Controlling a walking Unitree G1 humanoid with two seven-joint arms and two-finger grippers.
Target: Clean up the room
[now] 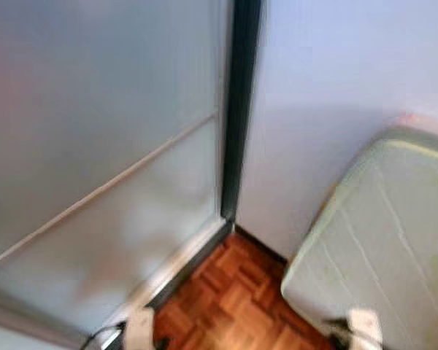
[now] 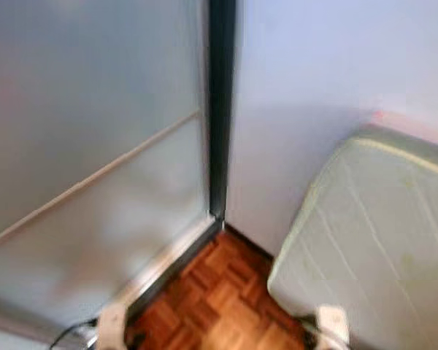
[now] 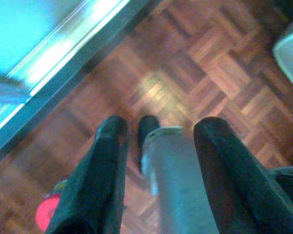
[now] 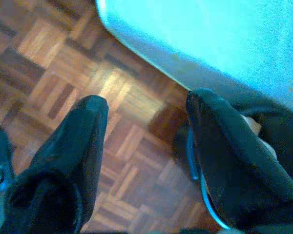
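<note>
Both arms hang at my sides, their pale wrists showing at the bottom of the left eye view, left arm (image 1: 140,326) and right arm (image 1: 365,324). In the left wrist view my left gripper (image 3: 162,124) is open above the parquet floor (image 3: 200,53), nothing between its fingers; behind them are my own silver leg (image 3: 178,185) and dark foot. A small red object (image 3: 46,213) lies blurred on the floor beside one finger. My right gripper (image 4: 149,100) is open too, empty, over parquet next to the mattress edge (image 4: 185,44).
I face a room corner: a frosted sliding panel (image 1: 95,146) with a dark frame (image 1: 237,109) on the left, a white wall (image 1: 336,73) ahead, and a pale mattress (image 1: 379,248) on the right. A narrow wedge of parquet (image 1: 233,299) lies between them.
</note>
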